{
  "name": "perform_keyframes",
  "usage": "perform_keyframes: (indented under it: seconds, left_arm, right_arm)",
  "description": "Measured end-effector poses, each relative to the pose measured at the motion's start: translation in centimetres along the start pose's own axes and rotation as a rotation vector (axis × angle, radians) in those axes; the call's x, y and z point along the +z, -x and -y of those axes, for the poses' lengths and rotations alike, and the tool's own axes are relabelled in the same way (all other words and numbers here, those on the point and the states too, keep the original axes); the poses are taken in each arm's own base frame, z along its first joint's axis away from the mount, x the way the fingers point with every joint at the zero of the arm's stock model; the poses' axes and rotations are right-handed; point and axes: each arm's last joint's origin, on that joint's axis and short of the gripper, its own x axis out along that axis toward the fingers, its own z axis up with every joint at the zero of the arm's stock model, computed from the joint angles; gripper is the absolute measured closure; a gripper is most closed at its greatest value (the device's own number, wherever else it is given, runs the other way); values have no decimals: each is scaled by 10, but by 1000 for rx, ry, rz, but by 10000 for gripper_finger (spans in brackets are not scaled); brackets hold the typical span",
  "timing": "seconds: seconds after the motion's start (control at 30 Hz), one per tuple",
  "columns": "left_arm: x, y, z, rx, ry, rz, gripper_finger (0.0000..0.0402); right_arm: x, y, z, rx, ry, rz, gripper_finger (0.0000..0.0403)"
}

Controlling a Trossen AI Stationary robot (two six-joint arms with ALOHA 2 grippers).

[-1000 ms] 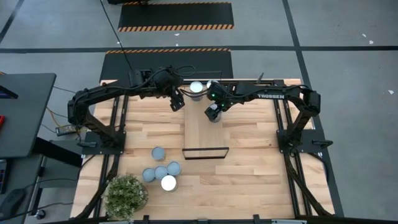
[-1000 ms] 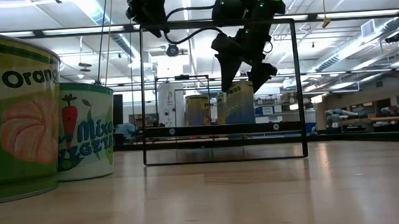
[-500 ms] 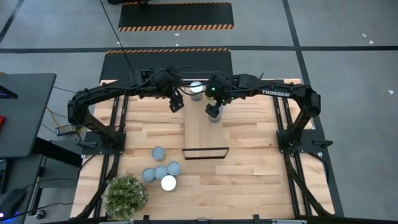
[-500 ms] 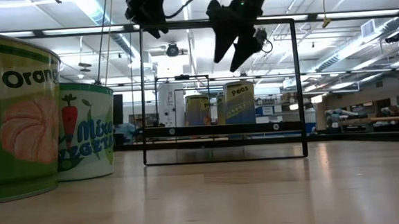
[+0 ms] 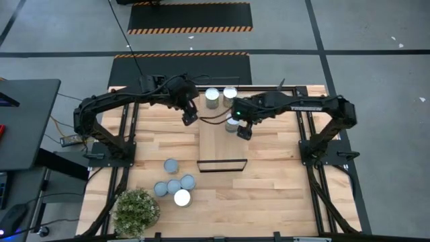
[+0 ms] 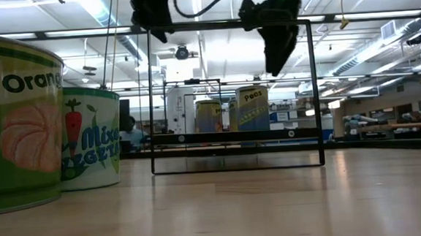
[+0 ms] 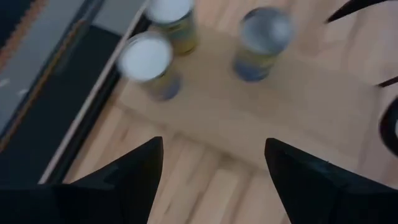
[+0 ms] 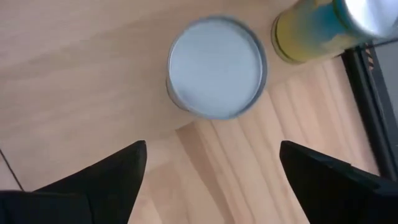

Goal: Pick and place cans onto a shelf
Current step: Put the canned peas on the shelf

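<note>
The shelf [image 5: 216, 144] is a narrow light-wood board with a black frame [image 6: 234, 150] at its near end. Three cans stand upright on their bases on its far part: two side by side [image 5: 212, 96] [image 5: 230, 94] and one nearer [image 5: 231, 124]. They also show in the left wrist view [image 7: 145, 57] [image 7: 169, 12] [image 7: 264, 31]. My right gripper [image 8: 211, 168] is open and empty, above and just beside the nearer can [image 8: 216, 67]. My left gripper [image 7: 214, 168] is open and empty, above the table by the shelf's far left corner. Several more cans [image 5: 174, 186] stand at the near left.
A bushy potted plant [image 5: 136, 210] stands at the near left corner beside the can cluster. Two of those cans [image 6: 13, 123] [image 6: 87, 136] fill the left of the low view. Bare plank tabletop [image 5: 275, 175] lies to the shelf's right and near side.
My right gripper, whose open fingers stood around the nearer can on the shelf, has risen clear of it and gone toward the table's right and near edge. The can stays upright on the shelf. The second far can now shows.
</note>
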Motion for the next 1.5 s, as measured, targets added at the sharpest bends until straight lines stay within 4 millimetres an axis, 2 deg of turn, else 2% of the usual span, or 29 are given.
perform_keyframes:
  seconds: [0.13, 0.3, 0.47, 0.57, 0.93, 1.2, 1.37, 1.5]
  left_arm:
    - [12, -18, 6, -34, -17, 49, 116]
    - [21, -58, 13, -50, -35, 25, 116]
    - [17, -101, 22, -57, -53, -95, 116]
    - [17, -117, 27, -52, -61, -115, 116]
    - [21, -142, 32, -4, -67, -77, 116]
    - [14, -161, 30, 46, -73, -42, 116]
    - [11, -168, 37, 83, -48, 6, 116]
    - [10, -172, 43, 106, -32, 52, 116]
  right_arm:
    - [-18, 0, 0, 21, -58, 75, 35]
    - [-39, 0, 3, 45, -156, 142, 37]
    - [-60, -5, 7, 71, -223, 203, 37]
    - [-70, -12, 7, 91, -245, 258, 37]
    - [-94, -40, -1, 265, -286, 432, 37]
    - [-108, -59, 7, 154, -327, 429, 37]
    - [-104, -63, 15, 47, -371, 471, 37]
    - [-99, -66, 21, 55, -362, 489, 37]
